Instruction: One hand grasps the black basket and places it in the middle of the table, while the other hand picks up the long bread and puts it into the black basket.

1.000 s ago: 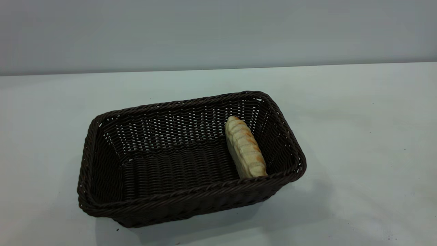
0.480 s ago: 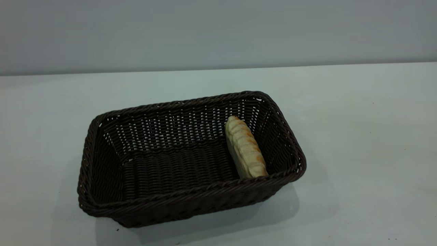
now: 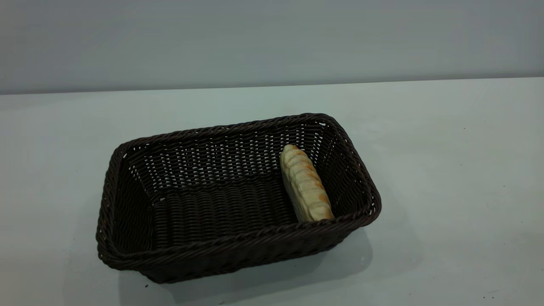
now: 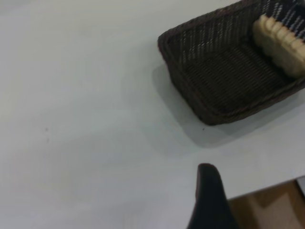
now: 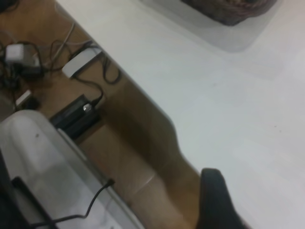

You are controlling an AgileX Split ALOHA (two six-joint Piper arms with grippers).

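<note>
White and wide, the bench (image 3: 446, 170) fills most of the exterior view, with a plain grey wall behind it and a few tiny dark specks on its top. Near the middle sits the basket (image 3: 221, 250), a big dark woven rectangle with a braided rim and open-weave sloping sides, its long axis running across the view and turned slightly. Inside it lies the bread (image 3: 305, 183), a small ridged golden loaf at the basket's right end, close beside the short wall, with its length running from the near rim toward the far one, crosswise to the basket.

Neither arm shows in the exterior view. In the left wrist view one dark finger of the left pincer (image 4: 209, 198) pokes in at the bench edge, well apart from the basket (image 4: 209, 102), which lies out ahead of it with the bread (image 4: 281, 43) at the far end. In the right wrist view a dark finger of the right pincer (image 5: 214, 198) hangs over the bench edge, with floor, cables (image 5: 95, 95) and a power brick (image 5: 74, 114) beyond; only a corner of the basket (image 5: 228, 12) shows. Each view shows only a single finger, so I cannot tell whether either pincer is released or clenched; neither grasps anything visible.

Both parts of the task look done.
</note>
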